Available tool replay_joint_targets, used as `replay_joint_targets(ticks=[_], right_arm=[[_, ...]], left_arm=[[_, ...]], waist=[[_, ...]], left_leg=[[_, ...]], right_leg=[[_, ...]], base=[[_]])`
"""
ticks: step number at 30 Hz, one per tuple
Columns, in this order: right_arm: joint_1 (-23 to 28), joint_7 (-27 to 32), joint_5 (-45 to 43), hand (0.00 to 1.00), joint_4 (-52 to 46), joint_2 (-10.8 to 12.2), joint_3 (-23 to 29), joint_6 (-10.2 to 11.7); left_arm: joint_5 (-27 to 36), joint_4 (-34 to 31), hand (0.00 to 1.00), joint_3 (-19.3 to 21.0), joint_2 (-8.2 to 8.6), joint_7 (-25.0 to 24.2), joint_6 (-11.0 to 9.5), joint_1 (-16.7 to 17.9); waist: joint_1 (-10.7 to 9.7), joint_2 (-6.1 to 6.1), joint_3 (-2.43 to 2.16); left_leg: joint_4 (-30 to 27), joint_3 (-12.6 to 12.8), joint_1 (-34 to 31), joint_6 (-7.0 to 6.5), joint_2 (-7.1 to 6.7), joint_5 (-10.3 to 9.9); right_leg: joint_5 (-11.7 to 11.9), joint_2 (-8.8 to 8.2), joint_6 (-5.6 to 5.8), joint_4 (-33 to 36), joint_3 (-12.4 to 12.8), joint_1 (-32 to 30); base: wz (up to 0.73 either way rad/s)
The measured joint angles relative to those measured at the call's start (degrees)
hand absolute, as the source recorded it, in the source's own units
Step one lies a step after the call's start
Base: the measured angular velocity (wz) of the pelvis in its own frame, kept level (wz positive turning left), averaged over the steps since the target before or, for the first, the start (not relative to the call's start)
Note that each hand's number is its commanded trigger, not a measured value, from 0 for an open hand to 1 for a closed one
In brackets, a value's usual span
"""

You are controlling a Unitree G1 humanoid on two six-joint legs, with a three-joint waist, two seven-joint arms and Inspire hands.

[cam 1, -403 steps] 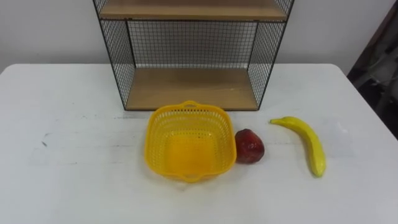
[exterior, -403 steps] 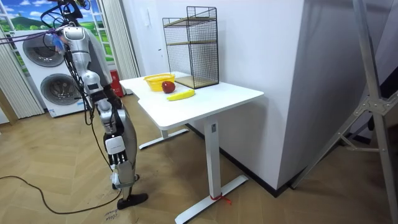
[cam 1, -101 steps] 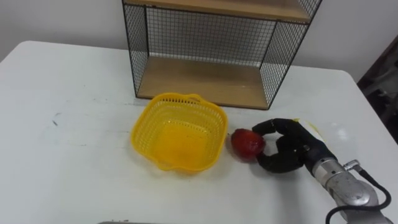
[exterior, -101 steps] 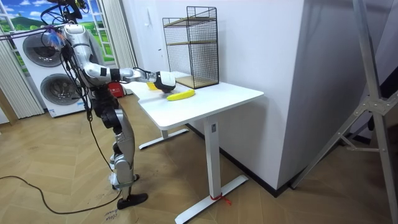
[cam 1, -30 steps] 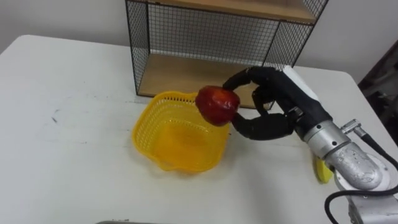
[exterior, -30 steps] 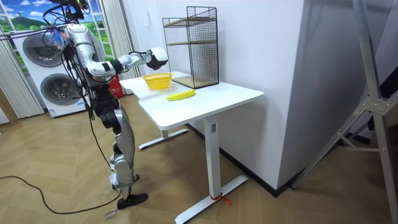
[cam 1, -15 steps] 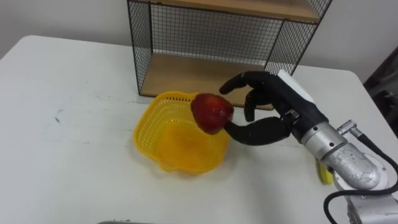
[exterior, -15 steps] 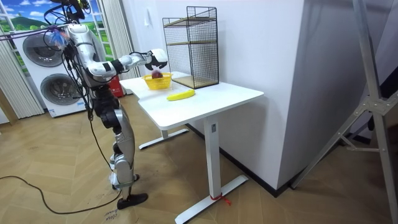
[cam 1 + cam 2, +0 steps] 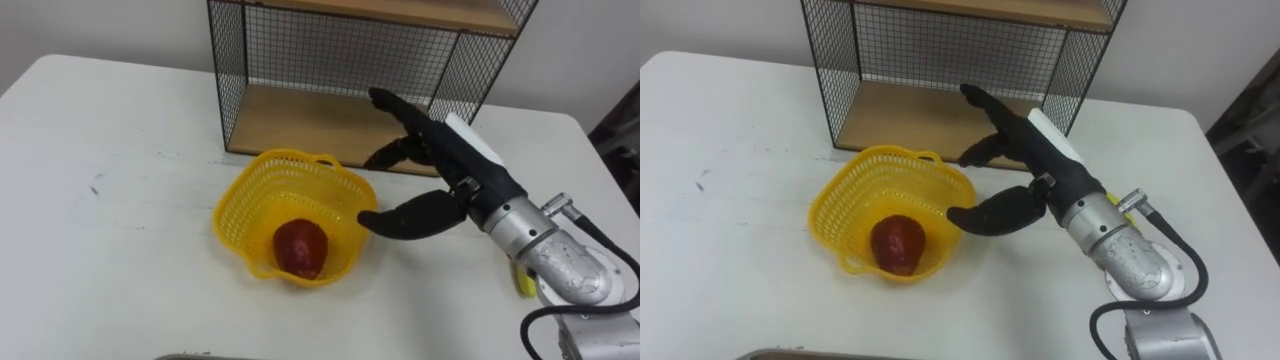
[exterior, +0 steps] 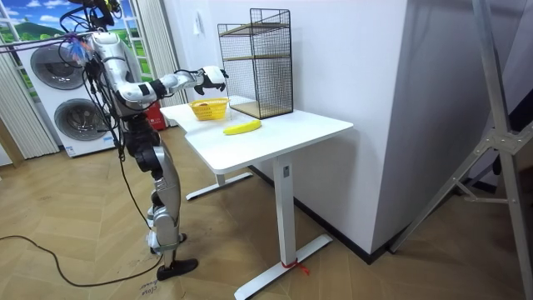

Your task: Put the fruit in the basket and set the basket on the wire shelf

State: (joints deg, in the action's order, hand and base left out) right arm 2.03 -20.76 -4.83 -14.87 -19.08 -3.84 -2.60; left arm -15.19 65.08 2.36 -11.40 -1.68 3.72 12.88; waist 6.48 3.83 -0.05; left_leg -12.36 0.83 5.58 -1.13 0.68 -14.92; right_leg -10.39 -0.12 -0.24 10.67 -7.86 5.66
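Red fruit [image 9: 300, 247] in yellow basket [image 9: 238, 200], frame centre. Right hand [image 9: 455, 175] spread wide, empty, just right of basket. Banana [image 9: 519, 281] on surface [image 9: 120, 150], lower right, not yet loaded. Basket not yet on wire shelf [image 9: 330, 60], top.

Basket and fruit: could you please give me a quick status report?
Right hand open, beside basket, at its right rim. Red fruit in basket; banana on table, not yet loaded. Wire shelf right behind basket, nothing between.
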Motion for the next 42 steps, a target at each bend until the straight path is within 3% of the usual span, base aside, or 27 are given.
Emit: replay_joint_targets(ticks=[13, 21, 27, 29, 32, 42], right_arm=[[0.0, 2.9, 1.3, 0.00, 0.0, 0.3, 1.0, 0.1], [0.3, 9.2, 5.4, 0.00, 0.0, 0.7, 7.1, 0.3], [0.6, 15.3, 5.7, 0.00, 0.2, 0.7, 11.3, 0.3], [1.0, 17.5, 3.9, 0.00, 0.6, 0.8, 13.2, 0.3], [1.0, 21.4, 2.2, 0.00, 2.4, 0.9, 15.4, 0.3], [1.1, 31.2, 2.7, 0.00, 9.5, 0.6, 16.6, 0.4]], left_arm=[[0.0, 0.3, 0.00, -0.3, -0.03, 0.0, -0.2, 0.2], [0.0, 0.3, 0.00, 0.0, 0.22, 0.1, -0.1, 2.0], [-0.3, 0.3, 0.00, 2.3, 0.82, 0.0, 0.2, 2.5], [-0.6, 0.2, 0.00, 4.9, 1.16, 0.1, 0.3, 2.5], [-0.6, 0.2, 0.00, 6.8, 1.22, 0.1, 0.7, 2.6], [-0.2, 0.3, 0.00, 7.5, 1.31, 1.3, 1.4, 3.0]], waist=[[-0.5, 0.65, 0.06], [-3.3, -0.11, 0.56], [-4.8, -0.27, 0.35], [-5.0, -0.31, 0.02], [-5.5, -0.27, -0.05], [-6.2, -0.51, -0.07]], left_leg=[[-0.4, -0.1, 0.1, 0.00, -0.04, 0.0], [-0.1, 0.0, 1.0, 0.00, -0.02, 0.0], [0.1, 0.8, 1.0, 0.01, 0.06, 0.0], [-0.1, 0.9, 1.0, -0.01, 0.05, 0.0], [-0.4, 0.9, 1.1, -0.01, 0.05, 0.0], [0.5, 2.1, 1.9, 0.06, 0.40, 0.0]], right_leg=[[0.0, -0.08, 0.00, 0.0, -0.1, 0.3], [0.0, -0.05, 0.00, -0.1, -0.1, 1.2], [0.0, 0.02, 0.00, 0.0, 0.5, 0.7], [0.0, 0.01, 0.01, 0.0, 0.7, 0.6], [0.0, 0.00, 0.01, 0.0, 0.7, 0.6], [0.1, 0.25, -0.09, 0.2, 1.5, 0.9]], base=[[0.00], [0.01], [-0.07], [-0.04], [0.00], [-0.04]])
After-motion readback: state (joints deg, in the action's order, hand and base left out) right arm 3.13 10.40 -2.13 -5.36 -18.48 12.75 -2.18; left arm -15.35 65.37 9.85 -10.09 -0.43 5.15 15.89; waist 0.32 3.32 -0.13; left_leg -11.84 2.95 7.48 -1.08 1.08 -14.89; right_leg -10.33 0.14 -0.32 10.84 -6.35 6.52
